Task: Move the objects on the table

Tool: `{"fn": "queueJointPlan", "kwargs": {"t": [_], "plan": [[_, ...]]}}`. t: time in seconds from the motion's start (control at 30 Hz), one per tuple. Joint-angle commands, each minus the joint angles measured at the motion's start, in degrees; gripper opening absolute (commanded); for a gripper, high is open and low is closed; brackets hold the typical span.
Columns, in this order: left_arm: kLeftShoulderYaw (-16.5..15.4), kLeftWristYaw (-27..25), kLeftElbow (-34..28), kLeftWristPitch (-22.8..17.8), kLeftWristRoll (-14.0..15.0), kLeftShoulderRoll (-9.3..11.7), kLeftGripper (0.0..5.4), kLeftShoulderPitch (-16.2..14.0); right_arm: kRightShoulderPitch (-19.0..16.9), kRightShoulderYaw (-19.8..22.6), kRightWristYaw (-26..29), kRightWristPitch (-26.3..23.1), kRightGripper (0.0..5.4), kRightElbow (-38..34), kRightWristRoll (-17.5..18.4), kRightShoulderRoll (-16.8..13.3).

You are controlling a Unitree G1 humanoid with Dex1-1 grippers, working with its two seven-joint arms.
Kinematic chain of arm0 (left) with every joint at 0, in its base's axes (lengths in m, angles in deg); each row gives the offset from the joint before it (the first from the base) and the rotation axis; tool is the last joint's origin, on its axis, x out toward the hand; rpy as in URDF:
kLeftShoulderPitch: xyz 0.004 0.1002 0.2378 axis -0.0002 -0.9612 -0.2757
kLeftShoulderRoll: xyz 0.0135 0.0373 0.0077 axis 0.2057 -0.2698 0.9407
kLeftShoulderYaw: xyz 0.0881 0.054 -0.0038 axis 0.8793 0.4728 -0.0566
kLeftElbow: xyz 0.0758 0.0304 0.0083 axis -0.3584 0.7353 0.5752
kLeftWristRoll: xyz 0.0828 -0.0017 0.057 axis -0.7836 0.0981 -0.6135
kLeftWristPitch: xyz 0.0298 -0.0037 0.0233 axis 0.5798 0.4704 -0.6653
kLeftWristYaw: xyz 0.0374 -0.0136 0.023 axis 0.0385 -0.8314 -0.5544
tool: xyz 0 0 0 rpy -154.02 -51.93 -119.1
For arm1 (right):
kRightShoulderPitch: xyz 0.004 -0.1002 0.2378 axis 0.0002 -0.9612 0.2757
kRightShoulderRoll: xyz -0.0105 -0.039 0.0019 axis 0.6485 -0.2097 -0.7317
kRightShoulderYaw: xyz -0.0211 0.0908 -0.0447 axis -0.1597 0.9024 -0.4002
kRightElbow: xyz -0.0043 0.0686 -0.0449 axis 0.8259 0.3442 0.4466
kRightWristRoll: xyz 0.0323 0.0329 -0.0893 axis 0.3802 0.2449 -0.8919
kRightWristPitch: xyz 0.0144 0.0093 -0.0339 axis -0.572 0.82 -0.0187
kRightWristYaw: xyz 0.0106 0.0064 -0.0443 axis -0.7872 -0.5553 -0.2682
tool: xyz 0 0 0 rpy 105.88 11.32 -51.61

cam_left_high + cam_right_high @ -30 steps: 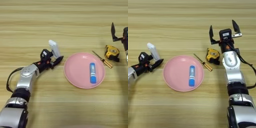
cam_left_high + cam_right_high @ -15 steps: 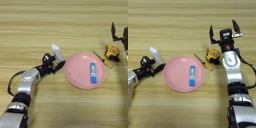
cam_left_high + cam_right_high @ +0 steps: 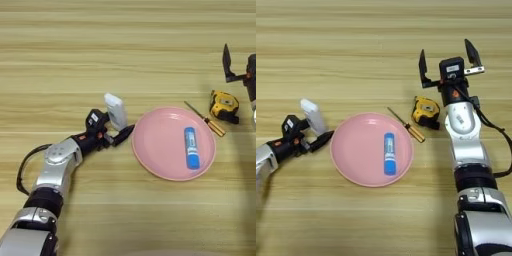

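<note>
- Pink round plate point(image 3: 156, 156) sits mid-table on the light wooden striped table point(image 3: 125, 50), flat
- small blue tube point(image 3: 190, 147) lies inside the plate, right of its centre, long axis running near to far
- left pincer point(image 3: 116, 131) is just left of the plate rim, its black fingers clamped on the lower end of a white rectangular remote control point(image 3: 115, 111)
- remote is tilted up, top end leaning away from the robot; one black finger point(image 3: 124, 135) points toward the plate edge and sits very near it, contact can't be told
- thin screwdriver with amber handle point(image 3: 407, 127) lies on the table just right of the plate, angled, handle end nearest the rim, metal tip pointing up-left
- yellow-black tape measure point(image 3: 425, 111) sits just beside the screwdriver handle, on its far-right side
- right pincer point(image 3: 450, 61) is raised beyond the tape measure at the right side of the table, two black fingers spread wide, holding nothing
- tape measure and right pincer are apart, no contact
</note>
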Motion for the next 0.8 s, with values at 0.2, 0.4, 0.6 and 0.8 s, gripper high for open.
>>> {"fn": "queueJointPlan", "kwargs": {"t": [0.2,0.4,0.6,0.8], "plan": [[-0.16,-0.25,-0.89,0.37,0.29,-0.17,5.06,0.11,1.23,-0.28,0.03,0.39,5.4,0.49,0.17,-0.06],[-0.84,-0.69,-2.62,1.36,1.31,-0.41,5.37,0.06,1.27,-0.34,-0.03,0.49,5.4,0.62,0.18,-0.02],[-1.23,-1.57,-6.48,1.98,3.34,-0.56,5.37,-0.79,1.35,-0.39,-0.11,0.57,5.4,0.74,0.13,0.02],[-1.83,-2.91,-21.09,-1.06,8.47,-0.03,5.37,-3.94,1.44,-0.55,-0.2,0.71,5.4,1.04,-0.01,0.08]]}}
